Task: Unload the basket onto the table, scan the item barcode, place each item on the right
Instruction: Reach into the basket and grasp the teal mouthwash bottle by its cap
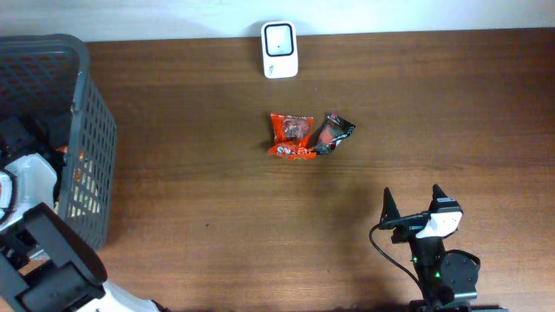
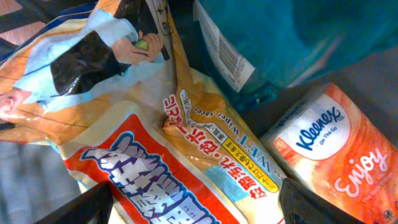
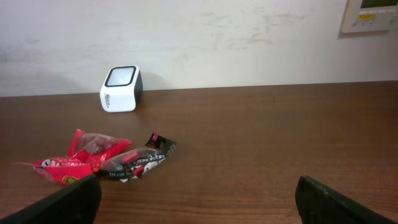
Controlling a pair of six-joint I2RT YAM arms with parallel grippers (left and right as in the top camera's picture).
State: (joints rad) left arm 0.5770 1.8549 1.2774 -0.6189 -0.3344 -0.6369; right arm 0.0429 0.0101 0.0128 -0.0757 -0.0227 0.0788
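My left gripper (image 2: 196, 208) is down inside the grey basket (image 1: 87, 130). Its jaws stand wide, one on each side of a yellow wet-wipe pack (image 2: 217, 168) with red and blue lettering, and I see no squeeze on it. An orange Kleenex pack (image 2: 336, 149) lies to the right of it. The white scanner (image 1: 279, 49) stands at the table's back edge, and it shows far left in the right wrist view (image 3: 120, 88). My right gripper (image 1: 412, 204) hovers open and empty over the front right of the table.
A red snack packet (image 1: 290, 136) and a dark wrapper (image 1: 332, 133) lie together mid-table, ahead and left of the right gripper. In the basket a teal bag (image 2: 298, 37) and an orange printed bag (image 2: 81, 62) crowd round the wipes.
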